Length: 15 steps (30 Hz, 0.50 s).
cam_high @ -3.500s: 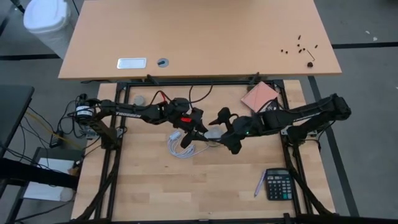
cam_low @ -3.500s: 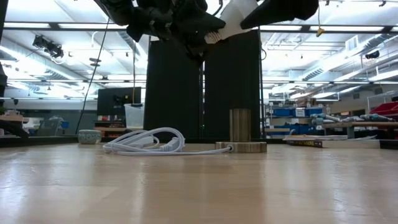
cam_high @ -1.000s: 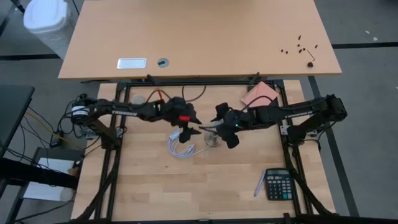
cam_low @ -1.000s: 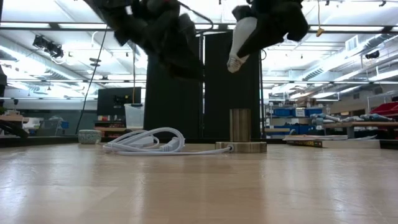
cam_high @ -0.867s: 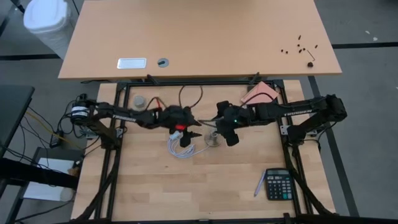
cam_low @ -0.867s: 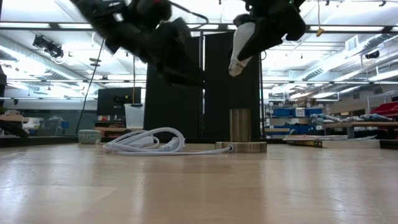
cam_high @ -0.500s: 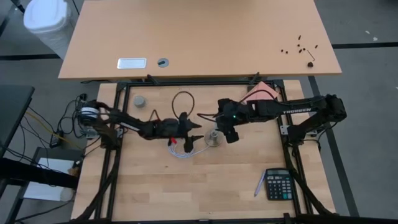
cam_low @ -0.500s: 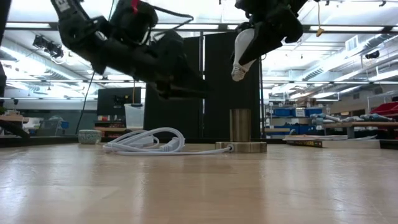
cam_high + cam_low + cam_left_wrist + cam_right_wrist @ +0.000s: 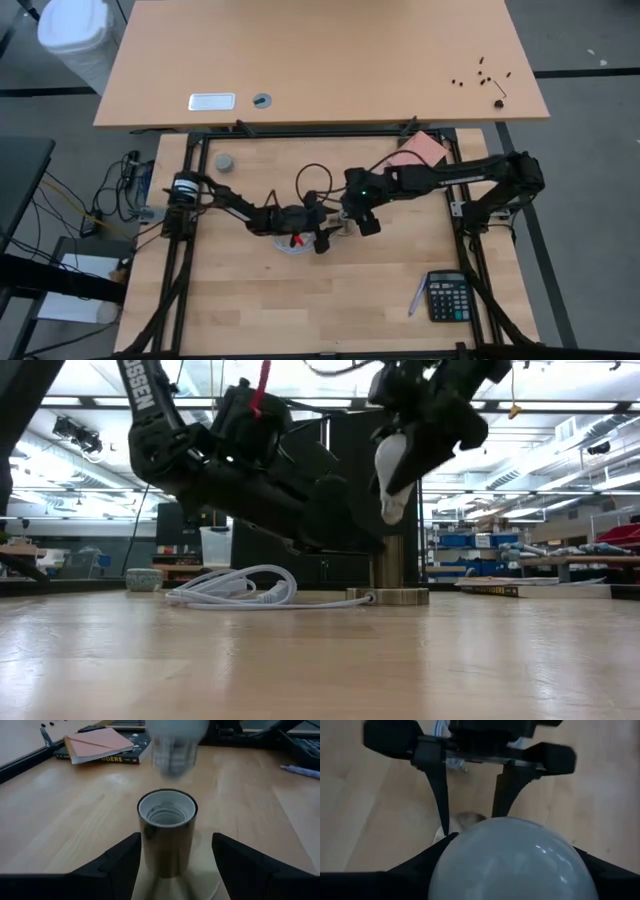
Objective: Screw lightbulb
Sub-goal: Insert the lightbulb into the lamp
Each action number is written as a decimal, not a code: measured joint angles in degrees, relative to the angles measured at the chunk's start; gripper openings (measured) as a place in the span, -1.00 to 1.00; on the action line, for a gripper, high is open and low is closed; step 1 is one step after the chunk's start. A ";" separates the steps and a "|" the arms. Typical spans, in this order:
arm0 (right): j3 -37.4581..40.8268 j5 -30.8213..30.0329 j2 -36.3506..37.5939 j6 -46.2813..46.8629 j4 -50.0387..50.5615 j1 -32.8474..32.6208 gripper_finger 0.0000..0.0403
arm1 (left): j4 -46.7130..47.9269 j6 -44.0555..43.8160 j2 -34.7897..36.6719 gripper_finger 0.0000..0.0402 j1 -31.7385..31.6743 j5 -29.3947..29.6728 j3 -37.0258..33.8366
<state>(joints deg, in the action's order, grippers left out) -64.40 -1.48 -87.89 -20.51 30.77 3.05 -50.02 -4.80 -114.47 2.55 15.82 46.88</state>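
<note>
Right gripper is clamped on the lightbulb, base down just above the socket, its screw end blurry from the left wrist. Left gripper straddles the socket, fingers wide, its metal base still visible from overhead.

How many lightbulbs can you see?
1. The lightbulb is held in the right gripper, just above the socket, which stands between the open fingers of the left gripper. No other shows.
</note>
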 joint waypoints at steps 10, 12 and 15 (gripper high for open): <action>-0.02 1.78 -1.92 -0.11 -1.74 1.33 0.35 | 0.09 -0.35 -7.02 0.23 -0.46 2.77 4.84; 0.06 2.62 -2.10 -0.02 -1.54 1.89 0.35 | -0.15 -0.41 -8.21 0.23 -0.44 3.01 5.96; 0.22 2.65 -2.10 0.07 -1.53 2.58 0.32 | -0.87 -0.63 -9.18 0.19 -0.44 3.51 6.74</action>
<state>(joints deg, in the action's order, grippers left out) -64.18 1.17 -90.00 -20.44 29.24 5.63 -50.89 -5.43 -123.65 2.11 19.33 53.62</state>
